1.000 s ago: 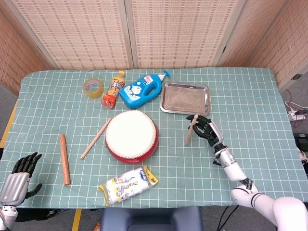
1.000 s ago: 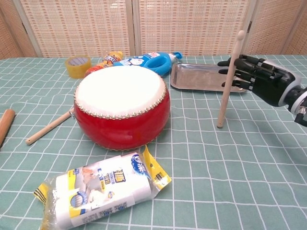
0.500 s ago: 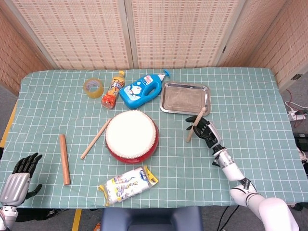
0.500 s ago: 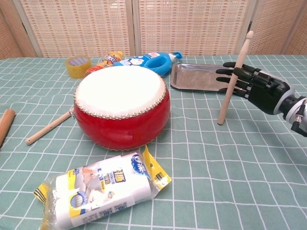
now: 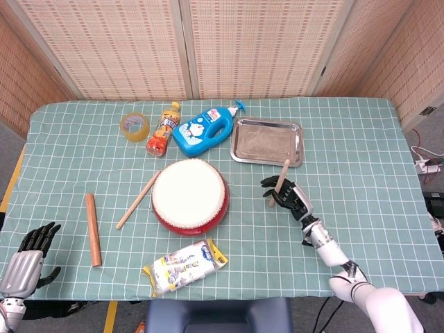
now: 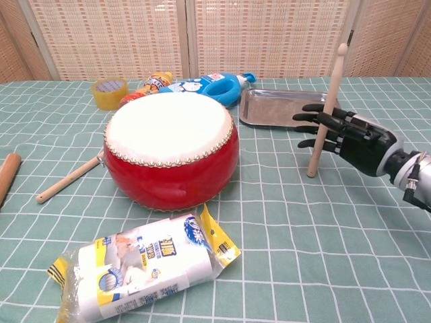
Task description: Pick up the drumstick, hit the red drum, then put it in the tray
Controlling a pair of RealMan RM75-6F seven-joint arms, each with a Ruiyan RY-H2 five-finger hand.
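**Ana:** Woven screens stood behind a table [image 5: 361,139] under a green checked cloth. What lay on it, from the left?

**Ben:** At the near left edge the left hand [image 5: 24,260] hung in the air with nothing in it, its dark fingers a little apart. Next came a short wooden dowel [image 5: 93,229], then a second, loose wooden stick [image 5: 137,201] leaning in toward the red drum [image 6: 170,158]. Behind those sat a roll of tape [image 5: 134,125], a small snack bottle [image 5: 163,130] and a blue detergent bottle [image 5: 206,130]. A packet of tissues [image 6: 145,264] lay in front of the drum.

**Ana:** And the drumstick?

**Ben:** The drumstick [image 6: 326,111] stood almost upright, well to the right of the drum, its lower end on or just above the cloth; I could not tell which. The right hand [image 6: 350,138] held it about halfway up, pinched against the palm side, while the other fingers [image 6: 310,125] stuck out spread toward the drum. The steel tray [image 5: 268,141] lay just behind, with nothing in it.

**Ana:** So which step was that?

**Ben:** The pick-up looked done and the strike not yet made, I judged. To do it well, the hold needed firming first, since a loose pinch could let the stick twist on impact. Then carry it left over the white drumhead [image 5: 189,191] and tip the upper end down onto the skin, not the studded rim.
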